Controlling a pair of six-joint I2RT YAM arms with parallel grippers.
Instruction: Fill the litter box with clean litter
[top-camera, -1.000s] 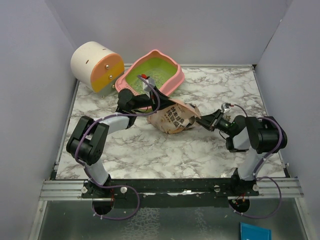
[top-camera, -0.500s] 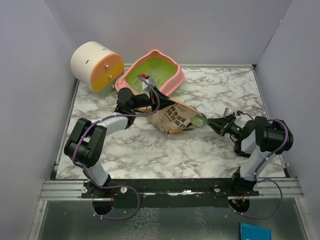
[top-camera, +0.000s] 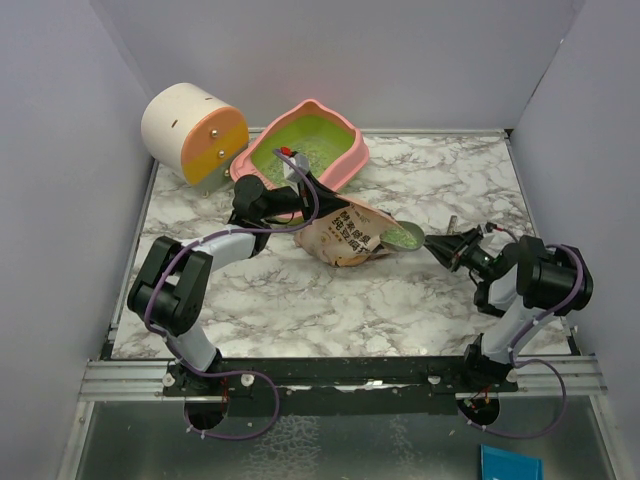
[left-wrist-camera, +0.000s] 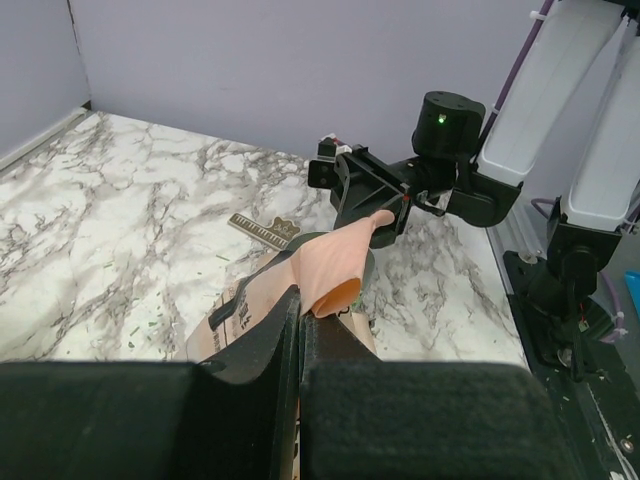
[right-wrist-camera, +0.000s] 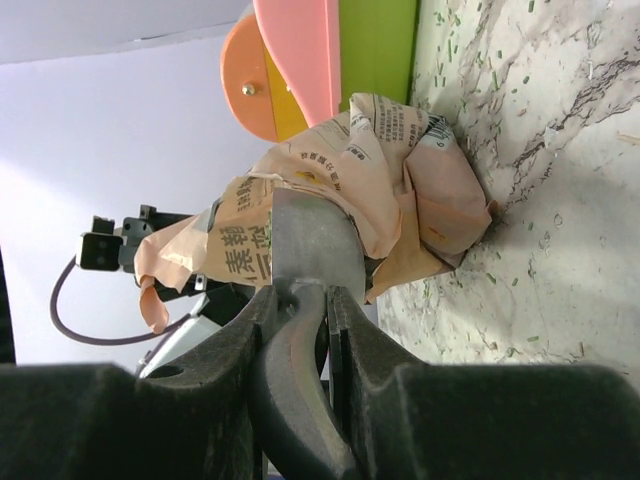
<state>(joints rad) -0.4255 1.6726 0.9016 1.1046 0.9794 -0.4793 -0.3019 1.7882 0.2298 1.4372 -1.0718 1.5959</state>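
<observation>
The pink litter box (top-camera: 352, 150), lime green inside, sits tilted at the back, with some pale clean litter (top-camera: 312, 156) in it. In front of it lies a tan printed bag (top-camera: 345, 238), and my left gripper (top-camera: 302, 216) is shut on its top flap (left-wrist-camera: 345, 262). My right gripper (top-camera: 447, 247) is shut on the handle of a grey metal scoop (right-wrist-camera: 310, 250). The scoop's bowl (top-camera: 403, 237) holds greenish litter just right of the bag's mouth. In the right wrist view the bag (right-wrist-camera: 400, 170) lies behind the scoop and the box's pink rim (right-wrist-camera: 300, 50) is beyond it.
A cream-and-orange cylinder (top-camera: 193, 132) stands at the back left beside the box. A small grey strip (top-camera: 452, 220) lies on the marble right of the bag. Loose granules are scattered on the table (right-wrist-camera: 560, 200) near the bag. Grey walls close three sides.
My right gripper has drawn back to the right, and the scoop has come out of the bag's mouth with litter in it. The left gripper and the bag have stayed put.
</observation>
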